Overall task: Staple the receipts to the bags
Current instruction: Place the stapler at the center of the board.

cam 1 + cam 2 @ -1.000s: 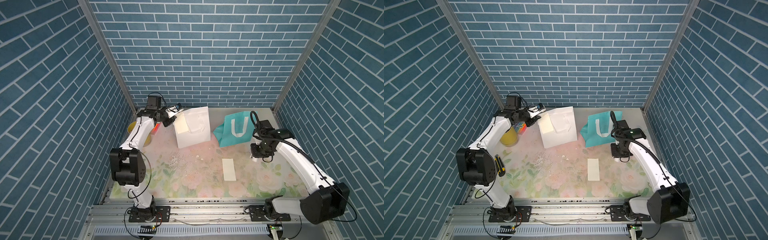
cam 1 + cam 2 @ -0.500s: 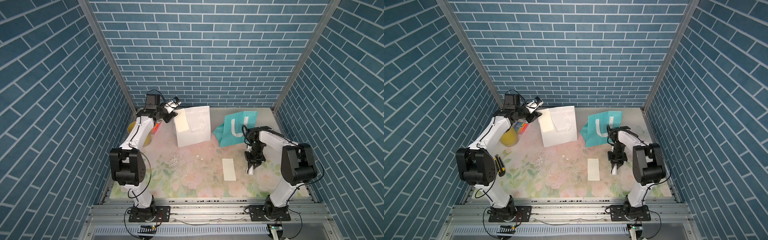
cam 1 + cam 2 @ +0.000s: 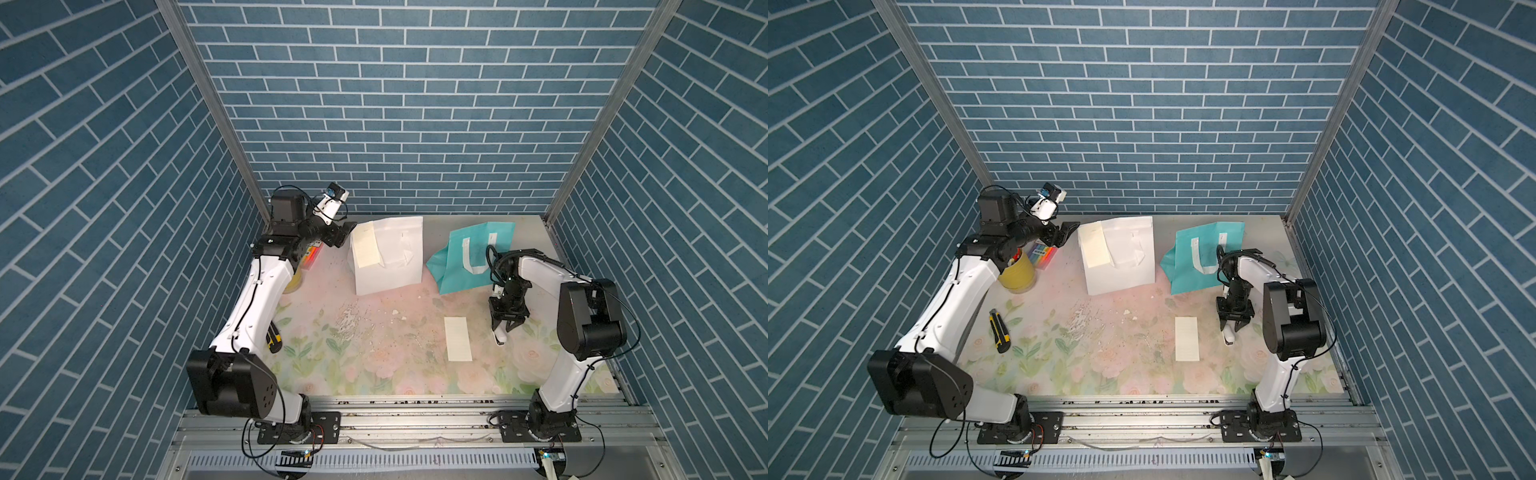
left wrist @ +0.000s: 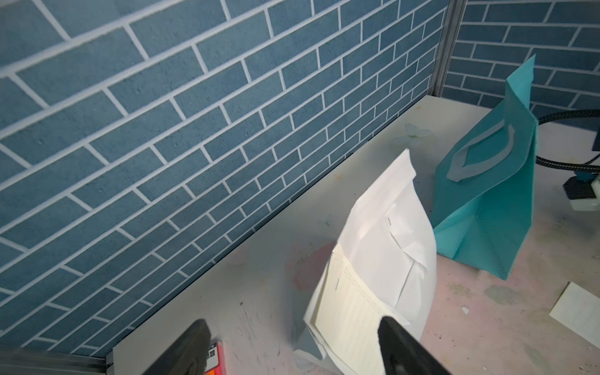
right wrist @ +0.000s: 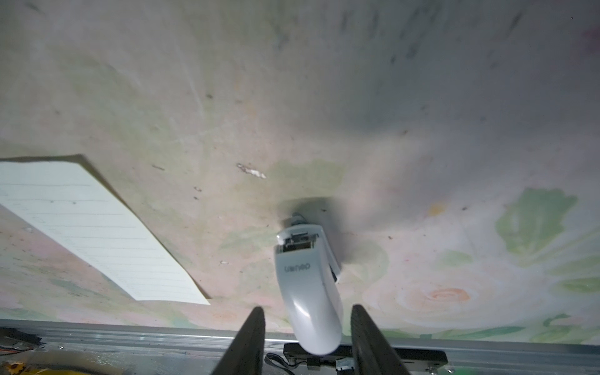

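Plainly, the left gripper, left of centre, gapes empty; the right gripper, jaws parted, loosely straddles a small white plastic stapler.

I'm looking into a robotics lab test cell, not a lived-in room. The walls are flat panels printed with blue brick, joined by bare aluminium posts slanting up the upper left and upper right. A floral-print tabletop fills the middle. Along the lower edge, an aluminium rail carries two bolted-down robot arms, with a slotted cable duct and a small circuit board beneath.
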